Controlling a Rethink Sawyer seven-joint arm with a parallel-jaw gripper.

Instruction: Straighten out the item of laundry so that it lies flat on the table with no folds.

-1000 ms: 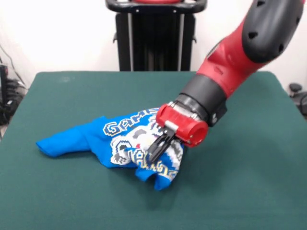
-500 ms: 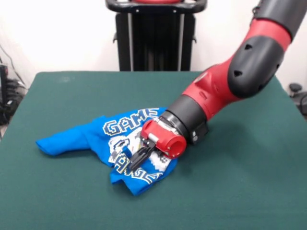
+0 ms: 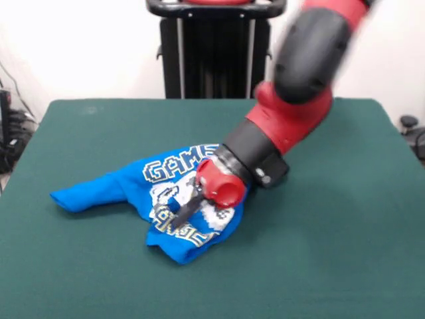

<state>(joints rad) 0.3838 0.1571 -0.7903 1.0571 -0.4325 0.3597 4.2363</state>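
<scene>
The item of laundry [image 3: 113, 188], a bright blue T-shirt with white pixel lettering, lies crumpled left of centre on the green table [image 3: 332, 232]. One sleeve stretches out to the left and the lower edge is folded over itself. My gripper [image 3: 180, 216] reaches down and to the left onto the printed front. Its dark fingers are pressed together, pinching the cloth near the fold. The red wrist hides part of the print.
The arm slants in from the upper right, over the table's right half. Dark cables and equipment [image 3: 10, 133] sit beyond the left table edge, and a small dark object [image 3: 410, 123] lies beyond the right edge.
My gripper has moved left and slightly down across the shirt, pulling the folded lower corner leftward. The arm's elbow has swung upward and to the left.
</scene>
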